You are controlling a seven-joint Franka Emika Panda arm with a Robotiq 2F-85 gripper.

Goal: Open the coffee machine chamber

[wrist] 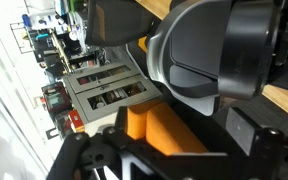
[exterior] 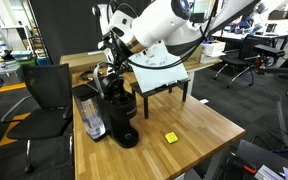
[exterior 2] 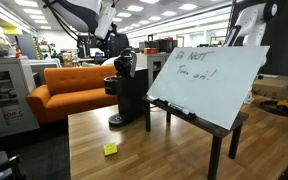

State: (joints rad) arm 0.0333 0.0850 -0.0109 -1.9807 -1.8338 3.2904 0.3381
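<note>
though jaws hover at the chamber (wrist: 209, 50) near the table (exterior: 199, 125) edge, their gap is unclear

A: What carries everything here?

B: A light wooden bench (exterior: 199, 120) with a plain top and straight edges.

A: And what stands directly on it?

B: Three things, among others. The black coffee machine (exterior: 116, 112) stands upright on its round base near one edge, its clear water tank on the side. A small yellow piece (exterior: 170, 137) lies flat on bare wood, apart from the base. I cannot tell what it is.

A: The third?

B: A black-legged stand (exterior 2: 220, 150) holding a tilted whiteboard (exterior 2: 209, 78) with handwriting on it. In an exterior view the whiteboard starts "DO NOT". The stand's legs rest on the bench just beside the machine.
</note>
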